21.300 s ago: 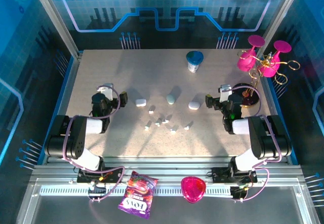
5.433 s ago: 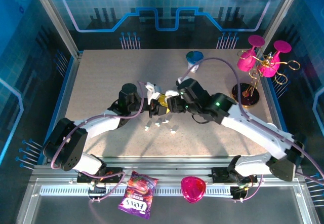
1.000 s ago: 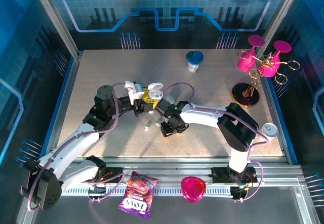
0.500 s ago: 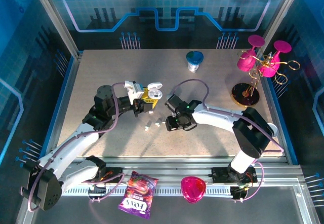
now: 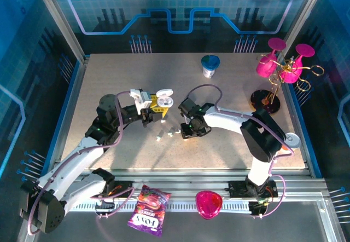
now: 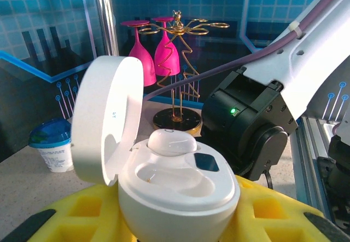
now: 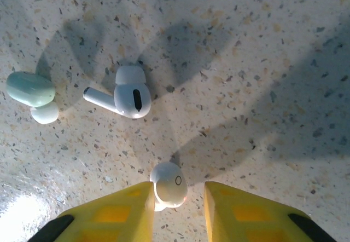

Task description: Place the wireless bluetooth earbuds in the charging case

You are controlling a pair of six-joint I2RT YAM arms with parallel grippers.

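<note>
Left gripper point(image 5: 155, 109) clamps the open charging case point(image 6: 178, 190), seated earbud point(image 6: 171, 142) inside. To its right, right gripper point(image 7: 178, 201) straddles a loose earbud point(image 7: 168, 185), jaws slightly apart.

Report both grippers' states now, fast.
Left gripper: shut on the open charging case.
Right gripper: open, fingers either side of an earbud on the table, not yet clamped.

Near the centre of the frame the left gripper point(image 5: 156, 107) clasped an open white charging case point(image 5: 163, 99); lower right of it the right gripper point(image 5: 187, 132) pointed down at the table point(image 5: 120, 72), beside small white earbuds point(image 5: 175, 129); a blue-lidded cup point(image 5: 210, 65) stood further up.
</note>
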